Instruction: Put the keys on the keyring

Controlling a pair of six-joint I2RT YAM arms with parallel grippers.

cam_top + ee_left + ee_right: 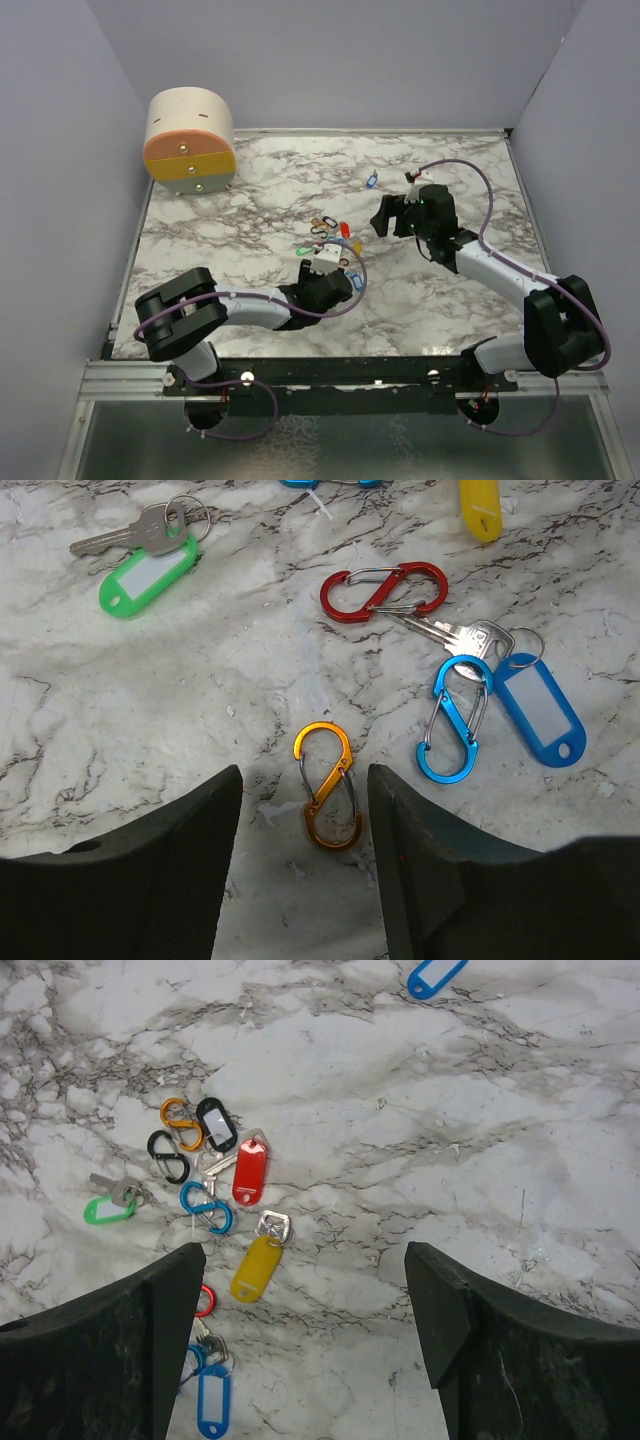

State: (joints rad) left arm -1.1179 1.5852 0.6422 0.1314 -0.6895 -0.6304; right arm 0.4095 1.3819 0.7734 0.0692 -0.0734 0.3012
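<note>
Plastic key tags lie scattered mid-tabletop [250, 190]. In your right wrist view you can count six: a green tag [108, 1209], black tag [217, 1125], red tag [250, 1172] and yellow tag [257, 1268], a blue tag [213, 1402] low by the finger, and a second blue tag [435, 975] cut off at the top edge. Your left wrist view shows three S-shaped clips: orange clip [328, 785], red clip [383, 590] and blue clip [455, 720]. The orange clip lies flat between the spread fingers of your left claw [305, 775]. Your right claw [305, 1250] hangs wide apart, holding nothing.
</note>
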